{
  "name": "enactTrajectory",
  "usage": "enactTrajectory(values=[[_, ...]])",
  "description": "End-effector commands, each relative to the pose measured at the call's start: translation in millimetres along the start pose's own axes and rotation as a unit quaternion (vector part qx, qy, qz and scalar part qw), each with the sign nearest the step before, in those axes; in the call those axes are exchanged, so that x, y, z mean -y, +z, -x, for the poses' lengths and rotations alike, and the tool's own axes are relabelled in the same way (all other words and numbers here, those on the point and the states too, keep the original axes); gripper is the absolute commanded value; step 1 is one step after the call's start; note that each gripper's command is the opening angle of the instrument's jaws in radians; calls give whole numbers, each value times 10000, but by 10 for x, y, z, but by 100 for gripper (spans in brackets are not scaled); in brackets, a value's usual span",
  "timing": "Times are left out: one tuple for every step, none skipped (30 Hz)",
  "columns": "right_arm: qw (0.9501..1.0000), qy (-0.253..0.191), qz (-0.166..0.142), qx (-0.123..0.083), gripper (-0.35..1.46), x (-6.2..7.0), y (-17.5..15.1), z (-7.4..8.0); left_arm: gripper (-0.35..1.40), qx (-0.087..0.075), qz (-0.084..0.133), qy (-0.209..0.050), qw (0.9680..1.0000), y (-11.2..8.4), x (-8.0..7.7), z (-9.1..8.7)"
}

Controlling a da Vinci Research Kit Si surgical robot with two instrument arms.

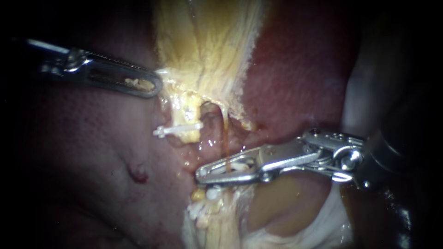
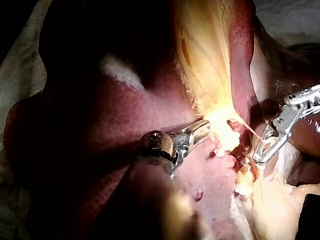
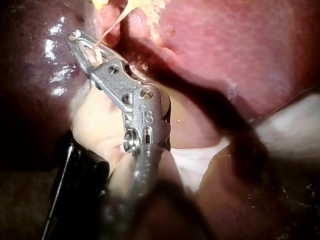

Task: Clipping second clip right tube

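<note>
Endoscope view puts my right instrument [image 1: 203, 174] low in the field. Its jaws are drawn nearly together on a white clip [image 1: 237, 165] held between them. The right tube [image 1: 226, 145], a thin orange strand hanging from the gallbladder [image 1: 207, 46], runs down into the jaws and across that clip. I judge the step to be the squeeze itself: the clip is around the tube but I cannot see that its legs have locked. The next move calls for a full, steady closure without dragging the strand sideways, then a clean release. Further out, another clip [image 1: 177, 130] sits across the stump to the left. My left instrument [image 1: 154, 86] is clenched, as far as I can judge, on the gallbladder's edge, with the liver [image 1: 83, 152] below it. Pale white bits [image 1: 207, 193] just under my right jaws may be a clip already on this tube, but tissue blurs them. The strand's lower end is hidden behind the jaws, and the right wrist view shows only one flat side of the jaws.
</note>
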Motion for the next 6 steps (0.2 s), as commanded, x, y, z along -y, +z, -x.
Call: enactTrajectory(values=[[10000, 1, -12, 6, -35, 0, 0, 0, -35, 0, -1, 1, 10000, 0, 0, 0], [10000, 0, -14, 7, -35, 0, 0, 0, -35, 0, -1, 0, 10000, 0, 0, 0], [10000, -1, -17, 9, -35, -1, 0, 1, -35, 0, -1, 1, 10000, 0, 0, 0], [10000, -2, -20, 11, -35, -1, 0, 1, -35, 0, -1, 1, 10000, 0, 0, 0], [10000, -4, -23, 14, -35, -2, 0, 1, -35, 0, -1, 1, 10000, 0, -1, 0], [10000, -8, -32, 3, -35, -3, -1, 2, -35, 0, -1, 1, 10000, 0, -1, 0]])
